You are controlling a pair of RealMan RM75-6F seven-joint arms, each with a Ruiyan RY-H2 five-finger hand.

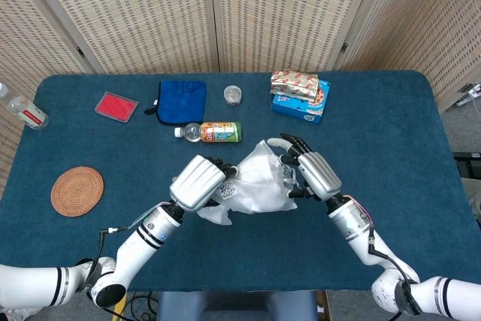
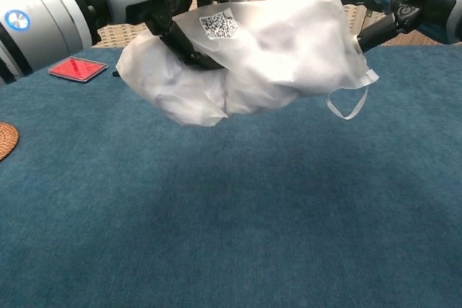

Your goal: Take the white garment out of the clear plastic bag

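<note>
The clear plastic bag (image 2: 289, 41) with the white garment (image 2: 180, 88) inside is held above the blue worktop (image 2: 231, 236), between both robot hands, near the front centre. The film is crumpled and cloudy; the garment shows as a soft white bulge hanging lower at the left end. A narrow loop of ribbon dangles from the bag's right corner. A square QR-code label (image 2: 218, 24) sits on the upper left face of the bag; its pattern is too small to decode.

The left robot hand (image 1: 197, 182) grips the left end of the bag, fingers curled into the film. The right robot hand (image 1: 314, 174) holds the right end, fingers closed on the plastic.

Behind the bag lies a bottle (image 1: 210, 132) with an orange-green label; its print is illegible.
</note>
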